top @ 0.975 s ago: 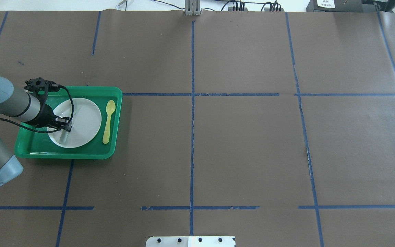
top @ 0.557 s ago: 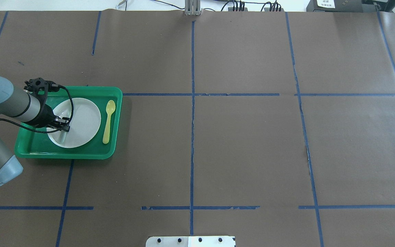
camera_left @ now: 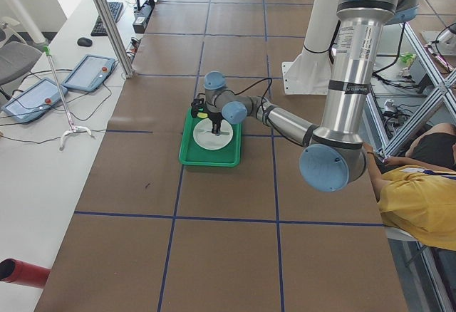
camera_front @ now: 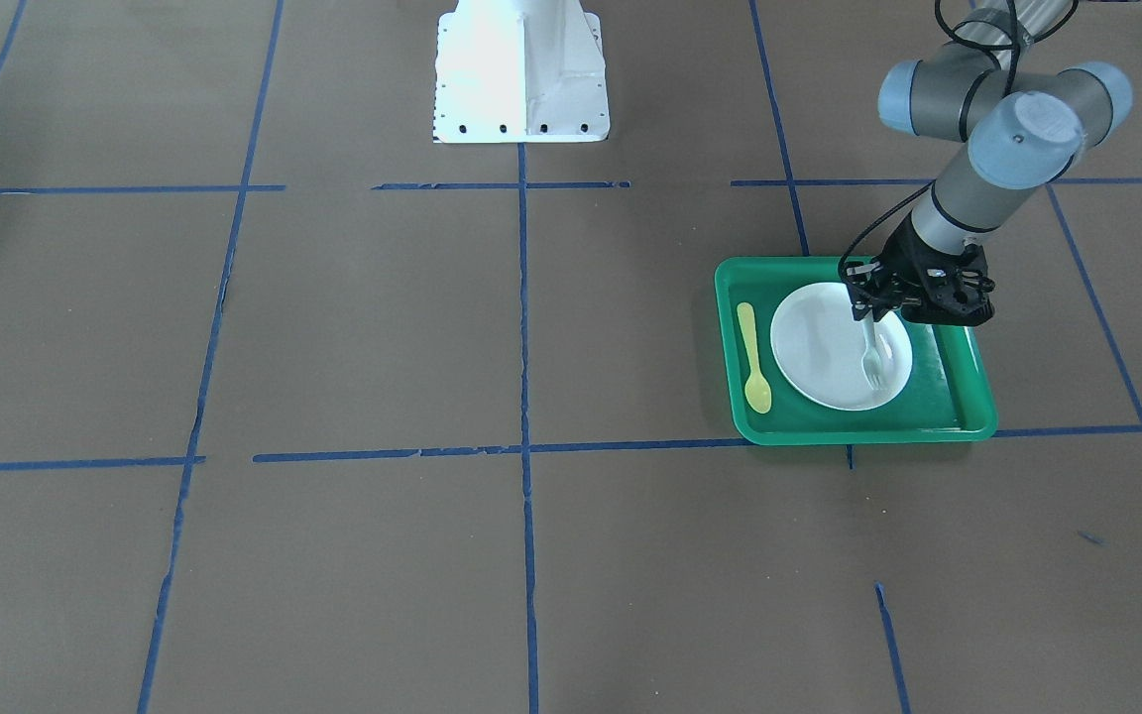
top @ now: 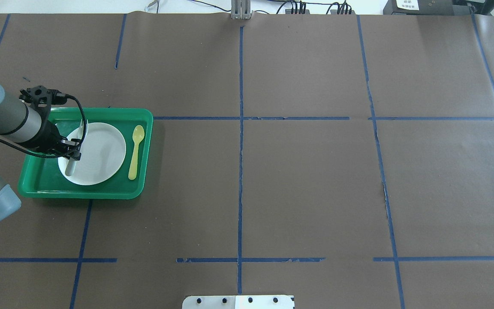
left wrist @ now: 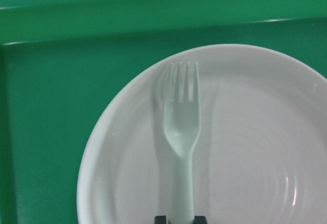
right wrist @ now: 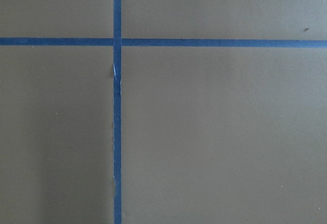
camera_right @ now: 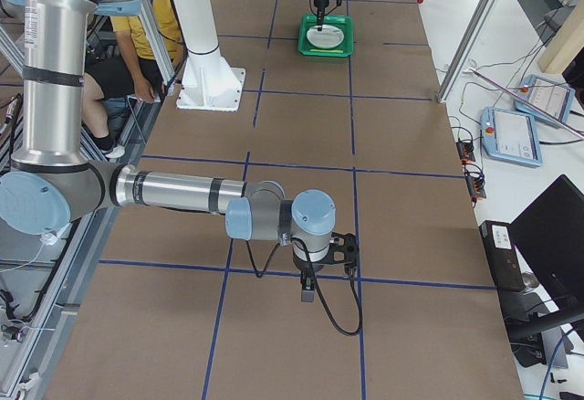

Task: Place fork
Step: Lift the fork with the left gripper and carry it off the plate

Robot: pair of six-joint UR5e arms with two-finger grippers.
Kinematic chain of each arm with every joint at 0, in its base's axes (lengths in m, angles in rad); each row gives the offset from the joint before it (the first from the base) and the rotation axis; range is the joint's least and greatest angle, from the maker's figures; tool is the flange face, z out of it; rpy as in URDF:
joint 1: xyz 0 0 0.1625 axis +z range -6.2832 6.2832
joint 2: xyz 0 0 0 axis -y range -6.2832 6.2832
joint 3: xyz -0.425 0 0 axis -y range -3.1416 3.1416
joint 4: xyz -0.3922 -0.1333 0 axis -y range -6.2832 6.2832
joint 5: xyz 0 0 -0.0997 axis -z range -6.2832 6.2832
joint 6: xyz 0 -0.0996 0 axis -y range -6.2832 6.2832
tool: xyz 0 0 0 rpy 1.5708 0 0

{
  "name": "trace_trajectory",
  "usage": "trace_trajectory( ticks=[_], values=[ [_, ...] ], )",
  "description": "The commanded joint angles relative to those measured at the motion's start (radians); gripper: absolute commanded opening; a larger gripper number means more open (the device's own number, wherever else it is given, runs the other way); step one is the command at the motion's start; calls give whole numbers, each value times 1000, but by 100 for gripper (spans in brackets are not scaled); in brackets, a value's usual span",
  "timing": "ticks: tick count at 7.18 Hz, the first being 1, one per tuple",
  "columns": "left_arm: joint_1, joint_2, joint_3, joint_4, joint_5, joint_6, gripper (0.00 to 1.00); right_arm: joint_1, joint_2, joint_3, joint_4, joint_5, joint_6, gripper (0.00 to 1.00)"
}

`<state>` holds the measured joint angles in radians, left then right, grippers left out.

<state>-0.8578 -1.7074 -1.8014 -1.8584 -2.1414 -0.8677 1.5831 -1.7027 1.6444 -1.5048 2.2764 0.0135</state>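
Left fingers [left wrist: 160, 220] clamp the fork [left wrist: 181, 127] (by the middle of its handle) over the white plate [top: 105, 150], at its nine-o'clock edge seen from overhead.

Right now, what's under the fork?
The white plate, sitting in the green tray, lies beneath the fork. The left gripper holds the middle of the fork's handle and covers that part. A shadow falls on the plate beside the tines; whether they touch it cannot be told.
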Motion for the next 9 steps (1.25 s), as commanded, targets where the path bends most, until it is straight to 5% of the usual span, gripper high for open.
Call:
trace_trajectory(
  ticks=[1,5,9],
  values=[
    [-104,14,-23,36,-29,25,0,0,0,0,0,0,0,100],
    [-99,9,151,-50,-26,24,0,0,0,0,2,2,0,100],
    [-96,11,200,-81,-28,27,0,0,0,0,0,2,0,100]
  ],
)
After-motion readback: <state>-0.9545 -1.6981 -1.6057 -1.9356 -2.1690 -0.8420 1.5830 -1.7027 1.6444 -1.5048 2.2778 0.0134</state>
